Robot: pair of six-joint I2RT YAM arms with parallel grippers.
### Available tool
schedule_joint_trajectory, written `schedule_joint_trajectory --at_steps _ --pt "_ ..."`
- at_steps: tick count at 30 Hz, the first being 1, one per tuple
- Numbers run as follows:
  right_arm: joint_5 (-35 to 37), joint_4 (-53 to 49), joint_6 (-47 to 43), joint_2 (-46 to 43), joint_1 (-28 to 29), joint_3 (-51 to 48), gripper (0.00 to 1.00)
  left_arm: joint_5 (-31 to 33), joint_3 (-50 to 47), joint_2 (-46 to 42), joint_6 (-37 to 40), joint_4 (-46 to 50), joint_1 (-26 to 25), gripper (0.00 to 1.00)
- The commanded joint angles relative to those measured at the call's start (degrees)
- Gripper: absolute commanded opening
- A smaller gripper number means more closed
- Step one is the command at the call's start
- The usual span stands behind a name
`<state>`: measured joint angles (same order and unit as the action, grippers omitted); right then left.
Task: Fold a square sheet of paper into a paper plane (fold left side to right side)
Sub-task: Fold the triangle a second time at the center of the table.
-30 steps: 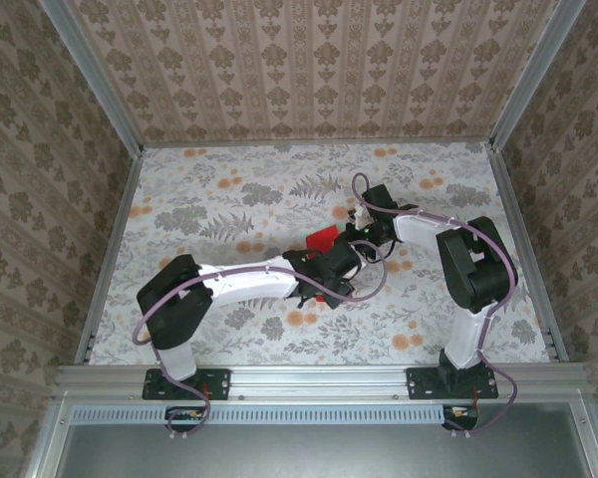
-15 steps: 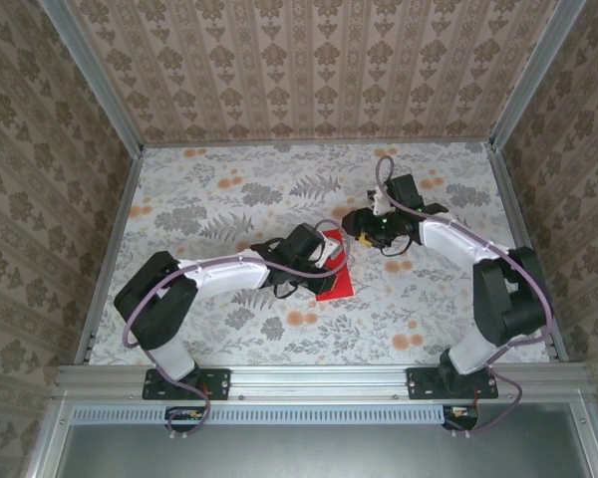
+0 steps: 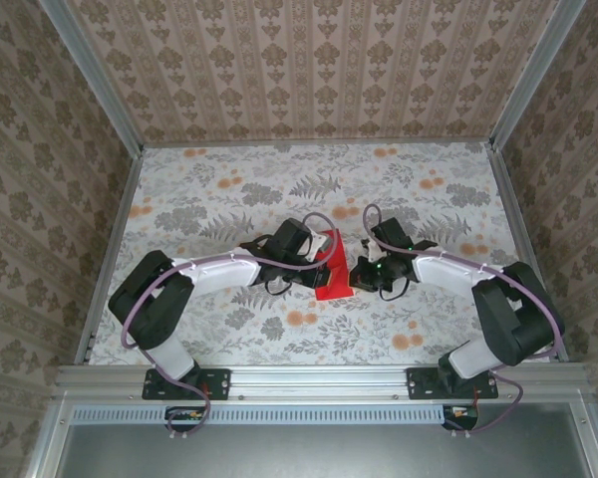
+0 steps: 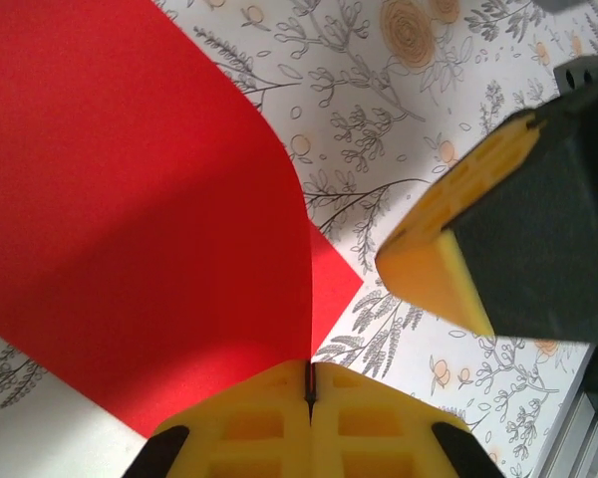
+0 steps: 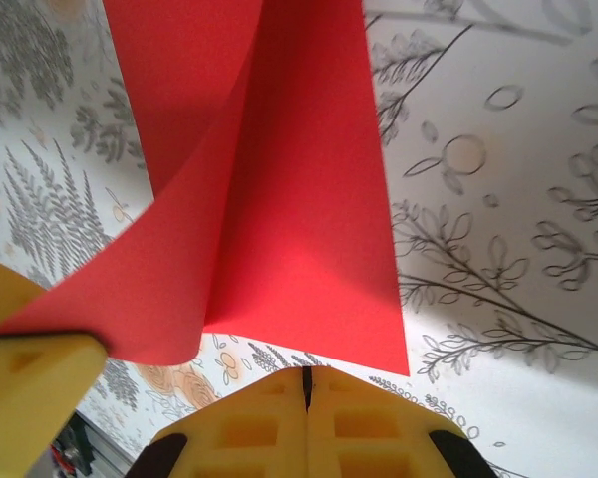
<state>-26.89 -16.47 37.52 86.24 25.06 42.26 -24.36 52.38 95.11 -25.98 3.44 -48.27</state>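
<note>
The left fingers (image 4: 309,370) are pinched shut on the lifted edge of the thin bright red square paper sheet (image 4: 140,219), curling it over its flat half on the flowered tabletop (image 3: 219,199). The right fingers (image 5: 306,378) are shut and empty, just beside that sheet. The left-to-right fold looks half done; next, lay edge on edge and press the crease.
</note>
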Motion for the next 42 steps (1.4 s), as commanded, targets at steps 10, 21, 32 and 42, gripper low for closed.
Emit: schedule_joint_trajectory --at_steps 10,21,32,42 --pt "5.61 -1.93 -0.83 6.30 3.28 2.54 0.02 -0.71 0.70 -0.37 1.22 4.63 1.14 0.01" --pt "7.32 -4.40 -2.36 7.45 3.51 2.31 0.02 -0.06 1.46 0.60 2.09 4.94 2.63 0.01" --pt "2.29 1.99 -0.17 3.07 3.81 1.04 0.02 -1.39 1.32 0.89 2.07 3.79 2.71 0.02" --pt "2.87 0.01 -0.14 8.59 5.53 1.99 0.02 -0.61 1.32 0.71 2.74 5.67 2.66 0.02"
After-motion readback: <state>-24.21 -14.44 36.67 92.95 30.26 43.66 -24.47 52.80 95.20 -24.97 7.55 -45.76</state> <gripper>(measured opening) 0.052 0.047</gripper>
